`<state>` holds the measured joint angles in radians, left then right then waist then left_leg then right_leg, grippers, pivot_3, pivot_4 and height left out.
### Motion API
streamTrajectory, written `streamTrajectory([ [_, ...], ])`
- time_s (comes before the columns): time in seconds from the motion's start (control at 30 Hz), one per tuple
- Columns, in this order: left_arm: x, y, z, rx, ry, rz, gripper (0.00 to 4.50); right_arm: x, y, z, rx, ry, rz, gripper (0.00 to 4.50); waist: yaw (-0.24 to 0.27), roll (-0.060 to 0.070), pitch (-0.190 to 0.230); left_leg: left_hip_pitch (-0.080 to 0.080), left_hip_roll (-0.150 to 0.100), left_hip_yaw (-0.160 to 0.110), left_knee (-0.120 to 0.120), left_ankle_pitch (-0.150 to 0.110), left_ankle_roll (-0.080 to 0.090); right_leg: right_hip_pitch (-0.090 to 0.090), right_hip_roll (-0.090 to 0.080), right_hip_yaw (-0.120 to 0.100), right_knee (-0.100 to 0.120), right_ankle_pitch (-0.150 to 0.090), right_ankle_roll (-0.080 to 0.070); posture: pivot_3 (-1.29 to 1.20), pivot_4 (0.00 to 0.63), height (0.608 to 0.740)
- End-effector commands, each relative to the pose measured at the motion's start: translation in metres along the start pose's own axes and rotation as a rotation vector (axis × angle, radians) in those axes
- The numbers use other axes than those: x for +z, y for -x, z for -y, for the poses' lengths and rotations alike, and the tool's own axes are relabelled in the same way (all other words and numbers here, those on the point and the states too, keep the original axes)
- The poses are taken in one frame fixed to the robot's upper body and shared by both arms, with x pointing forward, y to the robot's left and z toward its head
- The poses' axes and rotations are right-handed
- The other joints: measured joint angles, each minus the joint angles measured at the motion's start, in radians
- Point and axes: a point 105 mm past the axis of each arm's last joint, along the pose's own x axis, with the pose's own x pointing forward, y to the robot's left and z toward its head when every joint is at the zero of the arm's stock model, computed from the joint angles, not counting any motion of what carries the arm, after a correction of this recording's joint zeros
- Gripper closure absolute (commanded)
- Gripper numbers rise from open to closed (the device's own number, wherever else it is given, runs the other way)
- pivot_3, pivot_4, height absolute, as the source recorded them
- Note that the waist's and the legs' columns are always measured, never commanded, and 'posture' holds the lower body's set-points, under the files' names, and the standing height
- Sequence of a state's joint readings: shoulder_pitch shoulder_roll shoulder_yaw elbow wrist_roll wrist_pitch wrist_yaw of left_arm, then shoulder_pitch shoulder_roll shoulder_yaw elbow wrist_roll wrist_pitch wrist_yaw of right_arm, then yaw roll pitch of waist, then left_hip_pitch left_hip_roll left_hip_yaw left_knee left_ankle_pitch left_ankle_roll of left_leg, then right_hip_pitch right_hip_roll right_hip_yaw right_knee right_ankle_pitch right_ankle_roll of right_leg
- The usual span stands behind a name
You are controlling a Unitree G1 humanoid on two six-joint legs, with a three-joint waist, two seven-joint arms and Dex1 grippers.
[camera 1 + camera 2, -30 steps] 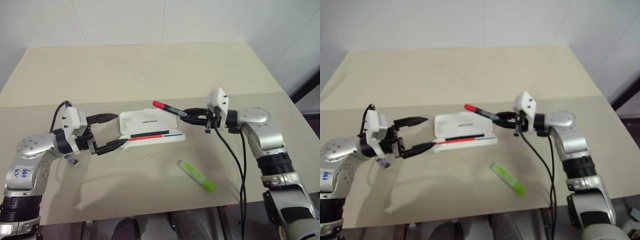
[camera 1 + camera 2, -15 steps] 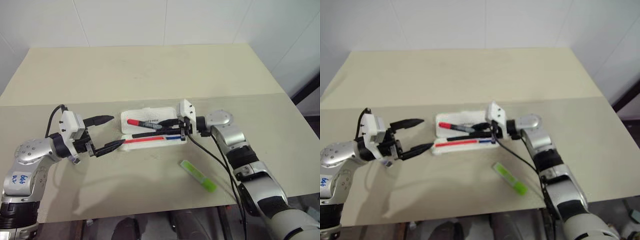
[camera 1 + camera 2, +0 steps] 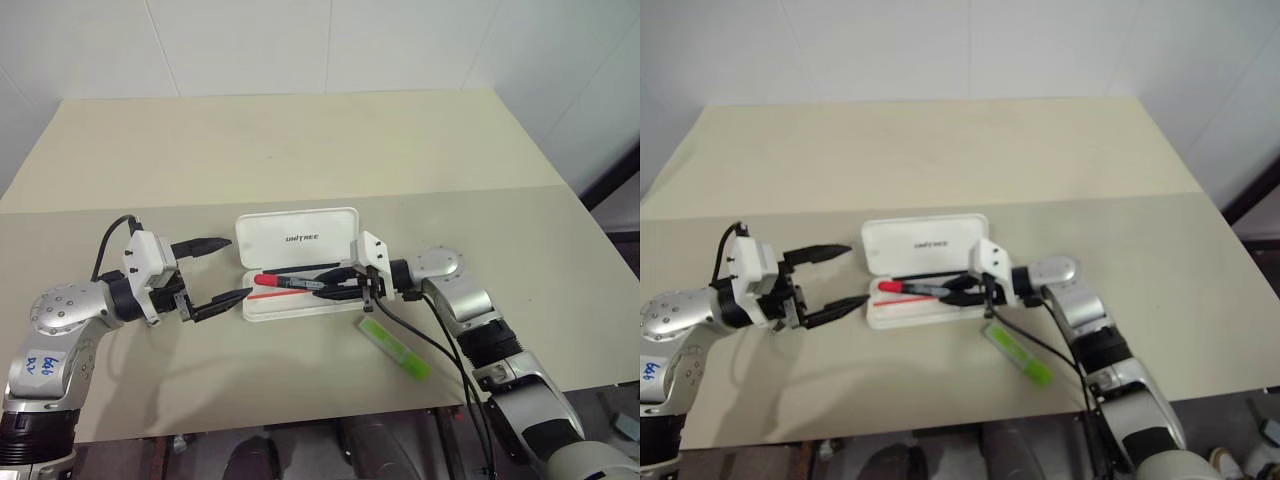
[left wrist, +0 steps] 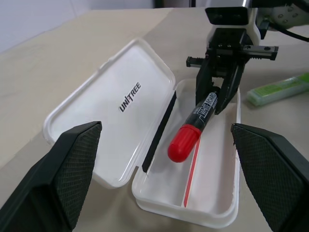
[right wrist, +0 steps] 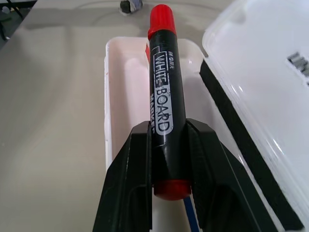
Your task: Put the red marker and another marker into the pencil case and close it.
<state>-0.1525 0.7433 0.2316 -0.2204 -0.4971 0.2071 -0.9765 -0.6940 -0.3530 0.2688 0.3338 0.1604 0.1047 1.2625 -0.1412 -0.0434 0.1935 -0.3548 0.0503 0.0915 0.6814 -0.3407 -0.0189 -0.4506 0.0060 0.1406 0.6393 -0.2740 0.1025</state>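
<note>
Pencil case: the white pencil case (image 3: 300,268) lies open near the middle of the table (image 3: 300,140), a bit toward the front edge. Its lid lies back flat toward the far edge, with the small dark letters showing.

Inside the case: a thin red stick (image 4: 191,170) and a thin black stick (image 4: 159,131) lie in the tray. A bit of blue shows under the marker in the right wrist view.

Red marker: the red marker (image 5: 163,92) hangs just over the tray, lined up along it. Its red cap points toward the table's left side.

Right gripper: the right gripper (image 3: 345,285) is closed tight on the black end of the red marker. It has not let go yet.

Left gripper: the left gripper (image 3: 225,272) is wide open and holds nothing. It sits just beside the left end of the case. It is hard to tell if one finger touches the case.

Green marker: the chunky green marker (image 3: 396,351) lies on the table near the front edge, just to the right of the case.

What could go wrong: the marker could land on the rim and roll out onto the table. The case could slide if the right gripper bumps it. If the marker lies crooked on the sticks, the lid may not shut.
</note>
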Motion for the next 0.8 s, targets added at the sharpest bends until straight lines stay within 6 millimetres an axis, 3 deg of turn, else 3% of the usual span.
streamTrajectory([
  [0.03,0.009,-0.001,-0.003,0.003,-0.057,0.015,0.00,0.015,0.005,0.013,-0.040,0.107,-0.009,3.86,-0.001,0.000,0.000,0.000,0.000,0.000,0.000,0.000,0.000,0.000,0.000,0.000,0.000,0.000,0.000,0.00,0.150,0.740],
  [0.4,0.006,-0.002,-0.004,0.018,-0.084,0.002,0.00,0.014,0.015,0.033,-0.087,0.283,-0.098,3.86,-0.002,0.000,0.000,0.000,0.001,0.000,0.000,0.000,0.001,0.000,-0.001,0.000,-0.001,0.000,0.000,0.00,0.150,0.740],
  [0.8,0.007,-0.003,-0.005,0.020,-0.114,0.011,0.00,-0.022,0.025,0.027,-0.046,0.307,-0.231,3.86,-0.002,0.000,0.000,0.000,0.002,0.000,0.000,0.000,0.001,0.001,-0.001,0.000,-0.002,0.000,0.000,0.00,0.150,0.740],
])
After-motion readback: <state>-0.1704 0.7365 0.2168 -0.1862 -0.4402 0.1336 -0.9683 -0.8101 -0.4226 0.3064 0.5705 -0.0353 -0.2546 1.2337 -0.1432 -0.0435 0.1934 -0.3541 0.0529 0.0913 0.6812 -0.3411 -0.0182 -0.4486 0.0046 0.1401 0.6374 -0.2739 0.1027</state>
